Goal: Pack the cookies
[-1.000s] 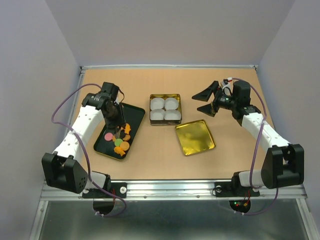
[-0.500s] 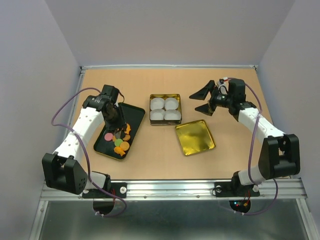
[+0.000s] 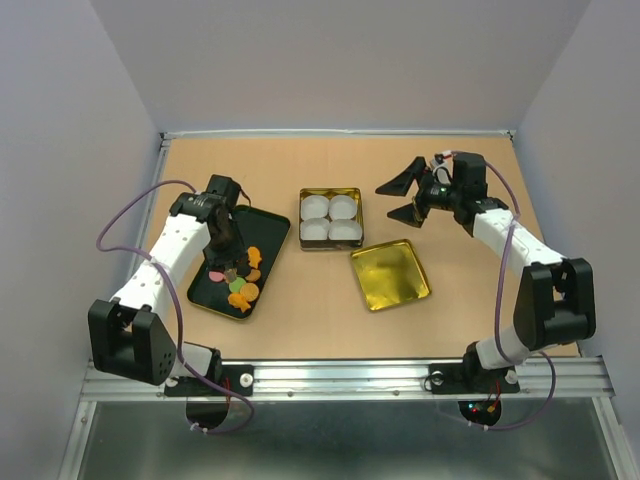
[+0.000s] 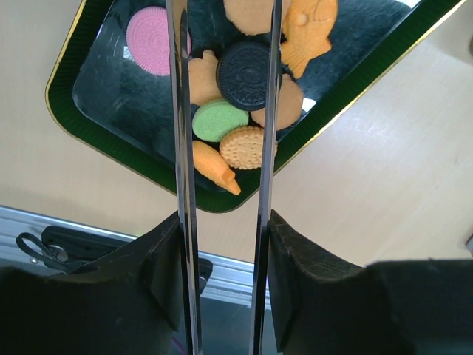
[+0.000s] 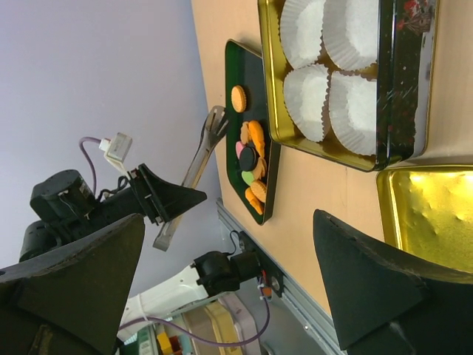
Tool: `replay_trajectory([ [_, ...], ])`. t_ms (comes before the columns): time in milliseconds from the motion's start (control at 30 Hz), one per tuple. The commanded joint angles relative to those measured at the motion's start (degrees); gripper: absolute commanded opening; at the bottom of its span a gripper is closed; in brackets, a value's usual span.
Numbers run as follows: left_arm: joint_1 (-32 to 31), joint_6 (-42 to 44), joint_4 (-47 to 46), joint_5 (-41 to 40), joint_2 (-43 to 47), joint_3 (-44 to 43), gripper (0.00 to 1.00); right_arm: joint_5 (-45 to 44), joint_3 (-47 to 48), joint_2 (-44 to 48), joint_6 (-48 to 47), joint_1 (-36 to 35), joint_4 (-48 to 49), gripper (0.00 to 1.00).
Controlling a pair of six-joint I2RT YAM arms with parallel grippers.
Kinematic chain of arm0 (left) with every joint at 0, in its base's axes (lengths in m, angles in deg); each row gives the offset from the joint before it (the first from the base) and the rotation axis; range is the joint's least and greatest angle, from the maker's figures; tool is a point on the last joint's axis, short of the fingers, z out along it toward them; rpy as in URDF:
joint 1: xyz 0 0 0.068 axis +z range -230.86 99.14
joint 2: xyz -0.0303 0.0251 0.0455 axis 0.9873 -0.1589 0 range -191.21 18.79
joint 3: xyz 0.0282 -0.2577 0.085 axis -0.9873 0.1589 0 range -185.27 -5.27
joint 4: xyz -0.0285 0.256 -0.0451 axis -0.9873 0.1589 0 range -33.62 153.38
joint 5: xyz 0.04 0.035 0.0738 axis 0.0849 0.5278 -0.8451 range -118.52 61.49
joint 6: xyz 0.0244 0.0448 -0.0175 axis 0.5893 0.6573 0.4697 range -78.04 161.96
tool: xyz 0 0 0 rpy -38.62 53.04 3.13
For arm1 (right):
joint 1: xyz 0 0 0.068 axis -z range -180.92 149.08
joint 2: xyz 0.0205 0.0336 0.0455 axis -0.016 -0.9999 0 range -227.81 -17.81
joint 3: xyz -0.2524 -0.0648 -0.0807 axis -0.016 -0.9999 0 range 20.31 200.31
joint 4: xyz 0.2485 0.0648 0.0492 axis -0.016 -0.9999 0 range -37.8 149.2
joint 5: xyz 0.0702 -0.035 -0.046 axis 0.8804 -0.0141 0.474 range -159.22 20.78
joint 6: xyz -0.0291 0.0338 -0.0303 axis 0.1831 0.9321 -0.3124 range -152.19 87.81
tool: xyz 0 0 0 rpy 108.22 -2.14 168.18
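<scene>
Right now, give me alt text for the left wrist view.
The left gripper holds metal tongs, blades apart, over a green-rimmed tray of cookies; a black, a green and a tan cookie lie between the blades. Pale table surrounds it.

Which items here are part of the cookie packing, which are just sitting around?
In the job: cookies, dark tray, tin, paper cups, tongs in left tool.
Lying about: gold lid, flat near the tin; right tool, open and empty.
</scene>
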Motion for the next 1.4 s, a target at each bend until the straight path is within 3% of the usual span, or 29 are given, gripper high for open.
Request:
replay_trajectory([
  [0,-0.18,-1.18,0.99,-1.97,1.34,1.78,0.52,0.32,3.71,-0.95,-0.85,-0.29,0.37,1.0],
  [433,1.05,0.75,-4.46,4.44,3.36,6.53,0.58,0.32,4.94,-2.8,-0.94,-0.21,0.1,1.0],
  [1167,5.62,3.74,-9.82,3.74,-3.14,7.32,0.58,-0.21,8.02,-4.73,-3.57,-0.29,-1.57,1.0],
  [1367,5.62,4.09,-10.18,4.62,-4.37,6.62,0.52,-0.21,8.46,-5.26,-3.66,-0.29,-1.83,1.0],
])
